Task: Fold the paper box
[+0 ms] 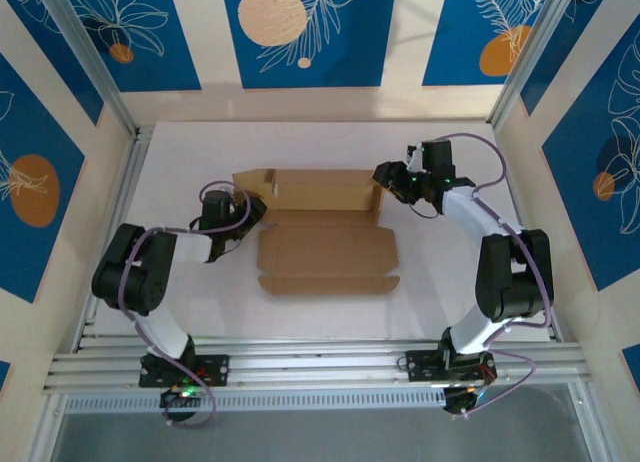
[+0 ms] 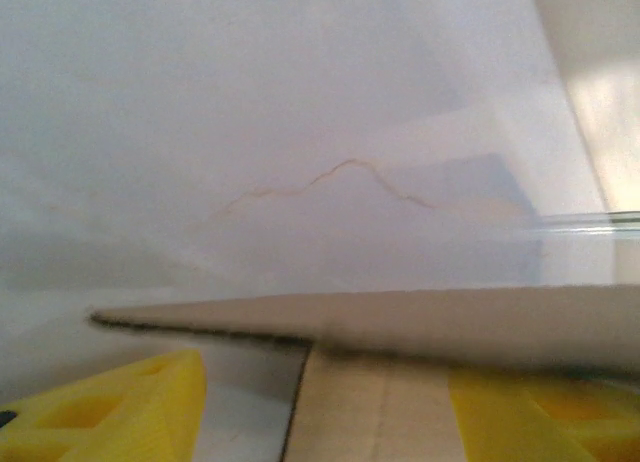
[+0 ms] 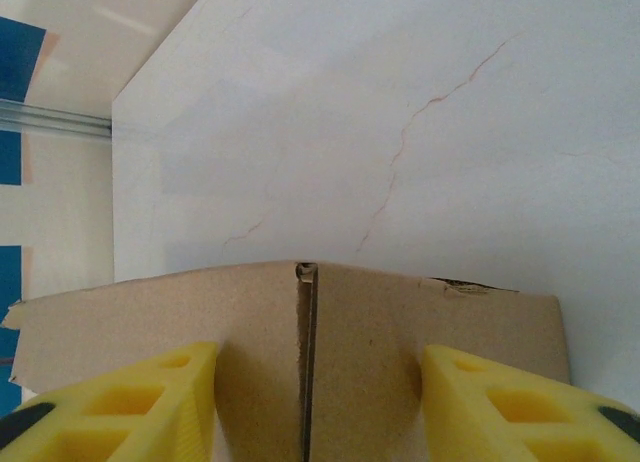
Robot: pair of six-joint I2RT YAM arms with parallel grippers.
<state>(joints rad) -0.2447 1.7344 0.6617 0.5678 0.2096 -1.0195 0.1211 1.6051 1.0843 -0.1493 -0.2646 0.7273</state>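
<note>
The paper box (image 1: 328,252) is plain brown cardboard lying in the middle of the white table. Its back wall (image 1: 312,190) is raised and a front flap (image 1: 330,284) lies flat. My left gripper (image 1: 250,214) is at the box's left edge. In the left wrist view it (image 2: 322,374) is open, with a cardboard panel (image 2: 370,412) between its yellow fingers (image 2: 120,412) and a flap edge (image 2: 400,317) crossing above. My right gripper (image 1: 386,178) is at the right end of the back wall. It (image 3: 318,350) is open and straddles a slit cardboard corner (image 3: 380,322).
The white table surface (image 1: 180,152) shows faint cracks. Blue-patterned walls and metal frame posts (image 1: 520,72) enclose the workspace. A metal rail (image 1: 320,362) runs along the near edge, by the arm bases.
</note>
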